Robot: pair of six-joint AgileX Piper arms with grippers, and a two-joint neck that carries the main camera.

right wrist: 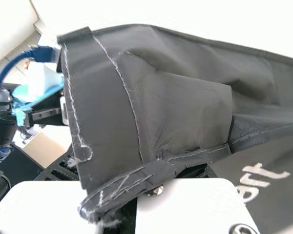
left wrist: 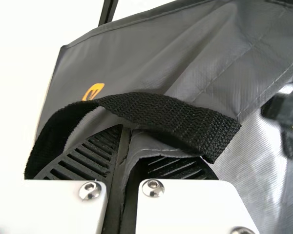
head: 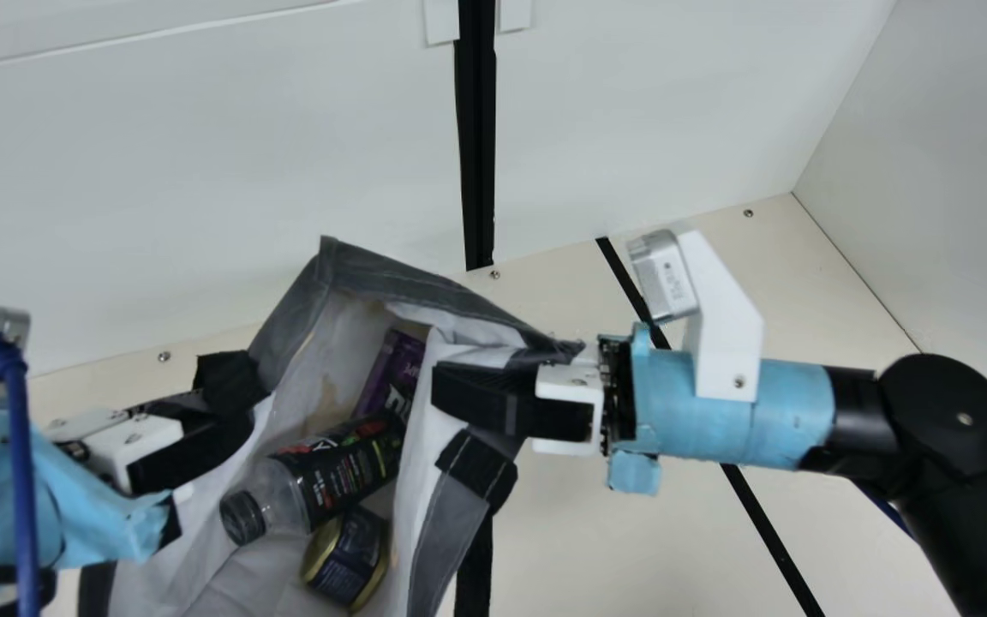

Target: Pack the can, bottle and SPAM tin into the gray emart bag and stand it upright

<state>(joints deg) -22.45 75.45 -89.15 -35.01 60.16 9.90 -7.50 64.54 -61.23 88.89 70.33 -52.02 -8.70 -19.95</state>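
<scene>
The gray bag (head: pixel 451 523) hangs between both grippers with its mouth toward the camera. Inside lie the bottle (head: pixel 335 471), cap toward the lower left, a gold-rimmed can (head: pixel 345 557) below it, and a purple box-like item (head: pixel 391 377) behind. At the bag's left side is my left gripper (head: pixel 241 407); in the left wrist view, my left gripper (left wrist: pixel 124 146) is shut on the rim beside a black strap (left wrist: pixel 171 114). On the right side, my right gripper (head: pixel 451 398) is clamped on the rim; in the right wrist view, gray fabric (right wrist: pixel 180 107) covers much of my right gripper (right wrist: pixel 129 180).
White panels (head: pixel 202 171) stand behind the cream table (head: pixel 562 540), with another wall (head: pixel 956 171) at the right. Black strips (head: pixel 768 531) cross the table. A blue cable (head: pixel 22 480) hangs by the left arm.
</scene>
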